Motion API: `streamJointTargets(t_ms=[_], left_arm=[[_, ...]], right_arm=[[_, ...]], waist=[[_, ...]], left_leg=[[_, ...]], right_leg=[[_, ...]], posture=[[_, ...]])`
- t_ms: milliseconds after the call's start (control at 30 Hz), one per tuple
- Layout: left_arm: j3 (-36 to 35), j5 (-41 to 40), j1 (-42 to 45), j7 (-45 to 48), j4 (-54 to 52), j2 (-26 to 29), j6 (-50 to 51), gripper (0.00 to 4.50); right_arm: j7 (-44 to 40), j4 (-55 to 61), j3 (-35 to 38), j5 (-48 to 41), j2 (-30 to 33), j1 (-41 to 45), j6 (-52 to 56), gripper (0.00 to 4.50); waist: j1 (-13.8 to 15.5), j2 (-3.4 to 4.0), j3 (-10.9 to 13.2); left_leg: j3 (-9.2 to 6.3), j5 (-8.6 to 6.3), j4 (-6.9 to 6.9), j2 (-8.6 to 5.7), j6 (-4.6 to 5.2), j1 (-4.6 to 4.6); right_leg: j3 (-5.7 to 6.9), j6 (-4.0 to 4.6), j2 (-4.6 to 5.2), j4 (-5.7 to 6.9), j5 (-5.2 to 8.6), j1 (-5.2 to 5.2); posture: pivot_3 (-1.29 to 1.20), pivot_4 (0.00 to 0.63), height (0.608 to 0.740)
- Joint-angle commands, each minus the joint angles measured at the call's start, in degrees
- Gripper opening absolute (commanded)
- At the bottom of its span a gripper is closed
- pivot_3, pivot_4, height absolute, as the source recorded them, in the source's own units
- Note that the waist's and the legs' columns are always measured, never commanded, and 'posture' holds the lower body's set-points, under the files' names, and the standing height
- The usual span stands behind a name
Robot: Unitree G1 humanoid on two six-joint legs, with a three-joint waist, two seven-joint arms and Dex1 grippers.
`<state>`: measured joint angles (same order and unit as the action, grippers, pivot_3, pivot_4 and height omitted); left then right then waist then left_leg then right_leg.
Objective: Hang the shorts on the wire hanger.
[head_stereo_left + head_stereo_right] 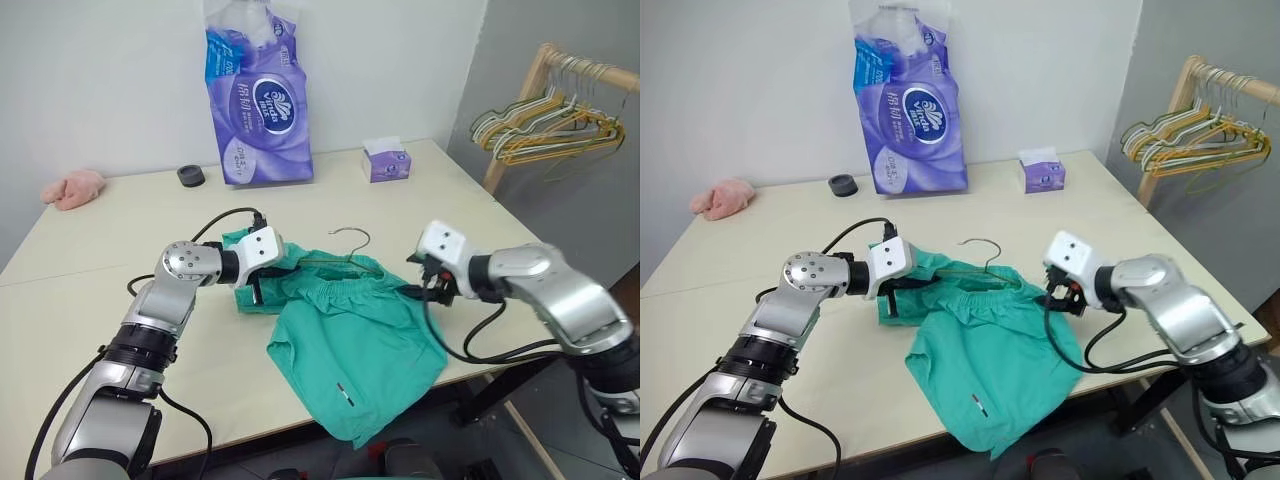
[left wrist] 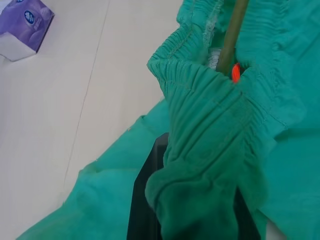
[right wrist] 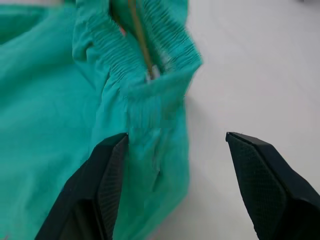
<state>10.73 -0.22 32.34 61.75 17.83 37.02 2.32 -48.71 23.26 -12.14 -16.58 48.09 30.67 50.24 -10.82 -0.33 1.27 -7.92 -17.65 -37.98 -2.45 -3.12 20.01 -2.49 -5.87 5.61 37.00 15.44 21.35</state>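
On the cream surface (image 1: 90, 270) the teal shorts (image 1: 350, 345) are spread at center toward 6 o'clock, the wire hanger (image 1: 352, 252) threaded through their waistband, which is pinched at 9 o'clock by the left fingers (image 2: 150, 200), while the right fingers (image 3: 255, 175) are spread free at 3 o'clock.

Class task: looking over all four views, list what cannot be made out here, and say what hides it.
- wire hanger: lower bar and ends, head views, covered by the shorts.
- left gripper: fingertips, left wrist view, wrapped in waistband fabric.
- White mark near the hem: too small to read, head views.
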Motion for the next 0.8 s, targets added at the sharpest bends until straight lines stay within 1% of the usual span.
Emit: streamJointTargets(t_ms=[33,133,233,333,467,567,733,767,800], left_arm=[[-1.7,-1.2,0.4,-0.6,-3.0,0.4,0.3,0.00],[-1.7,-1.5,0.5,-0.6,-3.4,-0.1,0.8,0.00],[-1.5,-1.4,0.8,-0.5,-3.6,-0.5,1.1,0.00],[-1.5,-1.6,1.0,-0.2,-3.9,-0.7,1.4,0.00],[-1.5,-1.8,1.2,0.0,-4.2,-0.7,1.8,0.00],[-1.6,-2.6,1.0,0.1,-5.1,-0.8,2.6,0.00],[-1.7,-3.4,0.8,0.3,-6.2,-0.6,3.5,0.00],[-1.9,-3.6,0.6,0.3,-6.5,-0.5,3.7,0.00],[-2.0,-3.9,0.4,0.4,-6.9,-0.4,4.0,0.00]], right_arm=[[-0.6,6.6,2.8,-3.5,0.7,-2.4,3.6,4.47],[5.3,10.4,1.4,-2.5,-2.8,-4.8,7.4,4.47],[8.0,7.1,-2.6,1.9,-3.9,-5.2,5.0,4.47],[8.8,1.3,-5.7,5.2,-4.9,-3.4,1.2,4.47],[5.7,-5.4,-9.8,7.8,-5.6,-0.6,-3.6,4.47],[2.2,-12.0,-13.3,9.2,-7.7,2.5,-7.0,4.47],[-1.7,-20.0,-15.4,11.0,-10.7,6.5,-11.1,4.47],[-3.0,-21.6,-16.2,11.9,-10.8,7.5,-12.4,4.09],[-3.8,-23.1,-16.3,12.1,-11.3,8.4,-12.9,3.89]], waist=[[0.0,-0.01,0.0],[-0.1,-0.01,0.0],[-0.3,0.00,0.0],[-0.3,0.00,0.0],[-0.4,0.01,0.0],[-0.5,0.01,0.0],[-0.4,0.01,0.0],[-0.5,0.01,0.0],[-0.4,0.02,0.0]], left_leg=[[0.00,0.00,0.00,0.01,0.01,-0.01],[0.01,0.00,0.01,0.06,0.01,-0.03],[0.05,0.00,0.00,0.04,0.01,-0.02],[0.07,0.00,-0.01,0.02,0.00,-0.02],[0.08,0.00,-0.01,0.03,0.00,-0.03],[0.07,0.00,-0.01,0.03,0.00,-0.04],[0.06,0.01,-0.01,0.01,-0.01,-0.03],[0.06,0.01,-0.01,0.02,-0.02,-0.03],[0.06,0.01,-0.02,0.02,-0.02,-0.04]], right_leg=[[0.01,0.00,0.00,0.00,0.00,-0.02],[0.01,0.00,-0.06,0.03,0.00,-0.01],[-0.04,-0.01,-0.06,0.04,0.00,0.00],[-0.04,0.00,-0.04,0.02,0.00,0.00],[-0.04,0.00,-0.04,0.02,0.00,0.00],[-0.04,0.00,-0.05,0.02,0.00,0.00],[-0.04,0.00,-0.04,0.02,0.00,0.00],[-0.04,0.00,-0.04,0.03,0.00,0.00],[-0.04,0.00,-0.04,0.03,-0.01,0.00]], posture=[[-0.20,0.000,0.740],[-0.20,0.000,0.740],[-0.21,0.000,0.740],[-0.21,0.000,0.740],[-0.20,0.000,0.740],[-0.20,0.000,0.740],[-0.20,0.000,0.740],[-0.20,0.000,0.740],[-0.19,0.000,0.740]])
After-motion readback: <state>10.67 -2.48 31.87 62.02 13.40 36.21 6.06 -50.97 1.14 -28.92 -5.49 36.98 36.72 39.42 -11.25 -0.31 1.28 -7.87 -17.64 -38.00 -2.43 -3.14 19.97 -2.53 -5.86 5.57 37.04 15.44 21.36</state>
